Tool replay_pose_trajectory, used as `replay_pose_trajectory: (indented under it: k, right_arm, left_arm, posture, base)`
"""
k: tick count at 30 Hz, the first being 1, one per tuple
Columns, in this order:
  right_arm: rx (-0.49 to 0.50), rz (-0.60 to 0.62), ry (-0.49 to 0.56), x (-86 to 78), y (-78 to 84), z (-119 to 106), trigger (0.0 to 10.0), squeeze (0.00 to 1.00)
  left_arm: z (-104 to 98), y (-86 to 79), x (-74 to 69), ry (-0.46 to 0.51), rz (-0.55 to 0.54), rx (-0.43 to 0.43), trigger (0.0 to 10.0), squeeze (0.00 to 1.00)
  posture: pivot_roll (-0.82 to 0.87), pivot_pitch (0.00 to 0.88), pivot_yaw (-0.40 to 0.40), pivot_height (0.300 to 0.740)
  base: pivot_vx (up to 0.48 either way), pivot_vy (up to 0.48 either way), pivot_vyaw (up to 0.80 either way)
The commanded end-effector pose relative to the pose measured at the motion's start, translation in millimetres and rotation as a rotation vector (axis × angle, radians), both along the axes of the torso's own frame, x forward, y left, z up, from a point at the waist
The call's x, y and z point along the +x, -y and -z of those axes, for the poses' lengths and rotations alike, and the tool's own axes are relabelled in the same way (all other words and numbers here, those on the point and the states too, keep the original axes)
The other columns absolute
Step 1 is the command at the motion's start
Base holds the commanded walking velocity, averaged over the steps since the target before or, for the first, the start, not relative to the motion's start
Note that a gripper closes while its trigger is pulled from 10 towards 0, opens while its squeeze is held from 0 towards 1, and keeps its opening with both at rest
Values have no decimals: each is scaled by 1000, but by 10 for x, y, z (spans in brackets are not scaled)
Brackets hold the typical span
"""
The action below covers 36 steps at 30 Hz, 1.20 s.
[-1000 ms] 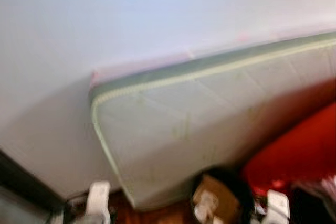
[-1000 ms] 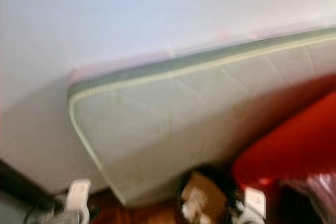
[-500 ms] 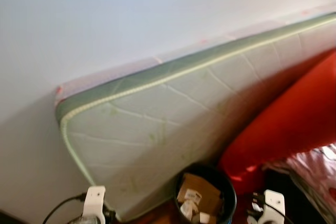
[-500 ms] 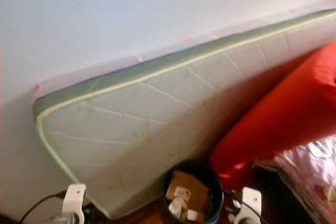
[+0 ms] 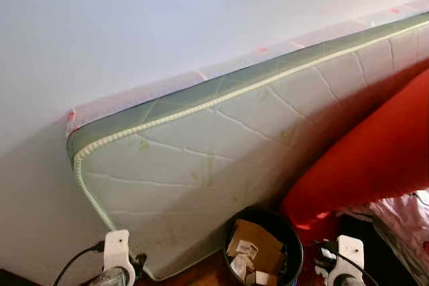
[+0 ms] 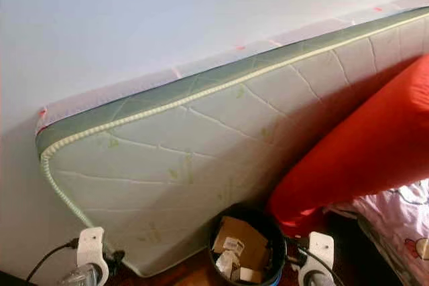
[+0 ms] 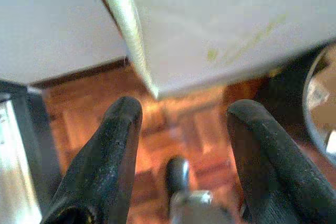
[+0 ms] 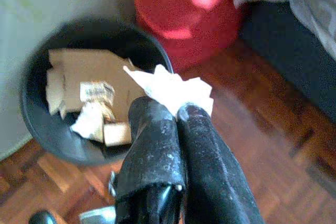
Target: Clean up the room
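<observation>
Nearest, the right gripper (image 8: 176, 111) has its two black fingers pressed together on a crumpled piece of white paper (image 8: 170, 88), held above the wooden parquet floor (image 8: 252, 145) just at the near right edge of the black bin (image 8: 37, 129). The left gripper (image 7: 181, 116) hangs over the same floor with its fingers (image 7: 113, 145) spread wide and nothing between them; beyond its tips is the lower corner of the mattress (image 7: 220, 19), where its beaded green piping meets the floor. In the head views the white wrist mounts of both arms sit at the near edge, the left one (image 5: 117, 246) with a black cable beside it and the right one (image 5: 348, 252) just right of the bin. The round black bin (image 5: 263, 249) stands on the floor between them, holding flat brown cardboard and scraps of white and tan paper. Just right of it a large red cushion (image 5: 365, 159) slopes up toward the far right, its lower end near the bin's rim. At the near right, pink patterned bedding (image 6: 402, 219) lies over a dark bed edge. Behind the bin and the cushion, the pale quilted mattress (image 5: 221, 159) with a green border stands on its long side, leaning against the plain white wall (image 5: 167, 18), its top edge rising from left to right.
</observation>
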State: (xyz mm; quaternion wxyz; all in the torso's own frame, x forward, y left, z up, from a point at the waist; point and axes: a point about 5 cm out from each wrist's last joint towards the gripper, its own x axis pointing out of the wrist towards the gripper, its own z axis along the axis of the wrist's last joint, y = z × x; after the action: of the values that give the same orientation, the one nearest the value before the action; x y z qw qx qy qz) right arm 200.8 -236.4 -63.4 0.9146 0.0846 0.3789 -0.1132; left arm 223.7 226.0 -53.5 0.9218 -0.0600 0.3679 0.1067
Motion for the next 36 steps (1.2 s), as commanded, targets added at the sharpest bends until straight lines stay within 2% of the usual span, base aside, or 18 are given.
replay_pose_trajectory:
  k: [1,8,17,18,19,21,22,23,29,36]
  right_arm:
    - [11,-5,37,13,-1,-18,10000,0]
    - [18,-46,119,75,-21,-76,10000,0]
    - [29,-84,179,98,-51,-110,10000,0]
    - [22,-113,264,309,-127,-242,10000,0]
    - [22,-113,264,309,-127,-242,10000,0]
    - [2,-172,444,771,-328,-596,10000,0]
    - [-3,-187,490,886,-390,-702,10000,0]
    - [-7,-192,501,920,-411,-732,10000,0]
    - [-24,-205,500,912,-407,-726,10000,0]
    - [-66,-179,496,877,-332,-713,10000,0]
  left_arm:
    - [-2,-28,-22,26,-29,2,10000,0]
    - [-56,-43,19,102,-40,15,10000,0]
    - [-77,-44,25,143,-17,7,10000,0]
    - [-79,-48,23,148,-17,6,10000,0]
    - [-79,-48,23,148,-17,6,10000,0]
    - [-79,-55,16,152,-17,8,10000,0]
    - [-78,-58,13,152,-17,10,10000,0]
    - [-77,-61,9,153,-18,10,10000,0]
    - [-72,-67,-5,158,-33,6,10000,0]
    - [-80,-43,-3,183,-29,6,10000,0]
  posture:
    - [-51,0,-2,740]
    - [-54,0,2,740]
    - [-48,0,12,740]
    - [-44,0,16,740]
    - [-44,0,16,740]
    - [-38,0,21,740]
    - [-38,0,21,740]
    - [-38,0,21,740]
    - [-35,0,15,740]
    - [-42,0,1,740]
  base:
    - [0,0,0]
    - [0,0,0]
    - [0,0,0]
    - [0,0,0]
    - [0,0,0]
    - [0,0,0]
    - [0,0,0]
    - [0,0,0]
    - [0,0,0]
    - [0,0,0]
